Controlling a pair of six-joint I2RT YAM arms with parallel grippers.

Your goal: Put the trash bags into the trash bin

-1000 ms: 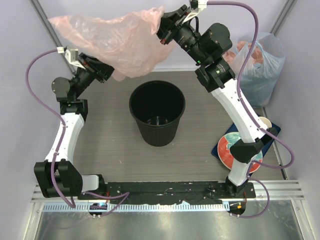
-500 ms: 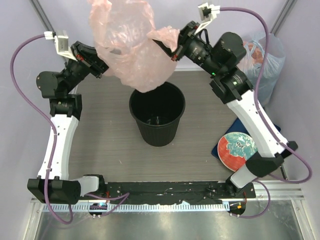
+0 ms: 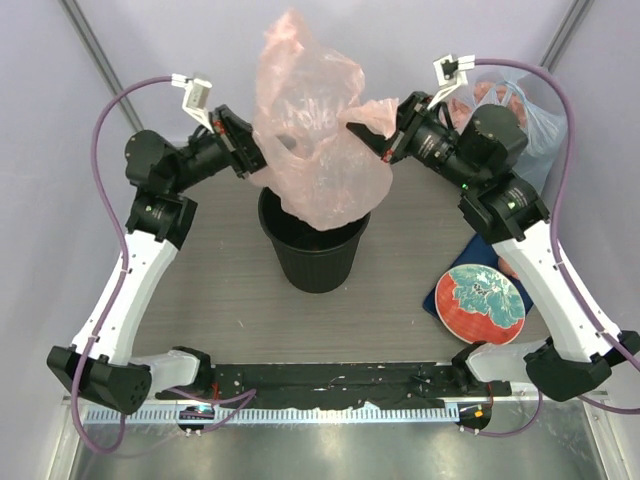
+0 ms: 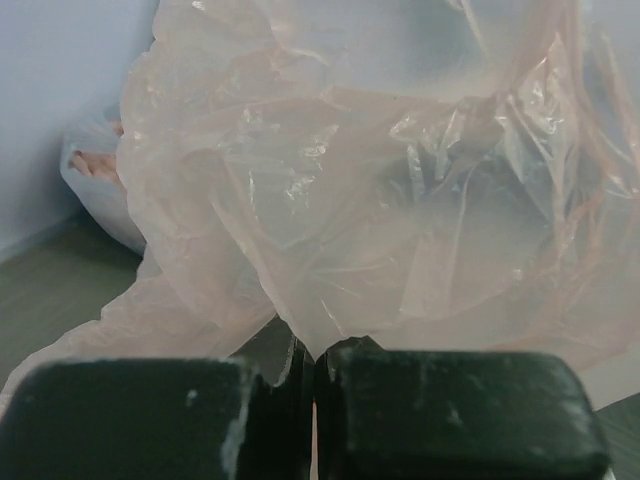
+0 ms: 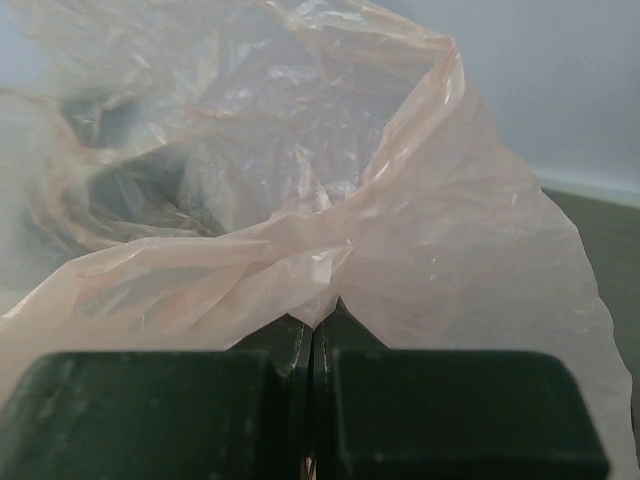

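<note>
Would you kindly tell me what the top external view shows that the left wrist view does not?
Only the top external view shows the round black plastic bin and the round red patterned plate. Only the left wrist view shows, close up, the left gripper shut on the translucent pale pink plastic bag. Both show that bag.

The thin, translucent pale pink trash bag [image 3: 315, 140] hangs crumpled and billowed in the air. It is stretched between the left gripper [image 3: 250, 160] and the right gripper [image 3: 385, 140], each clamped on a bunched edge, and its top rises in a loose peak. Its sagging lower fold covers the far part of the mouth of the trash bin [image 3: 318, 262], a round black bin with finely ribbed tapered sides standing upright, near rim and dark interior showing.
</note>
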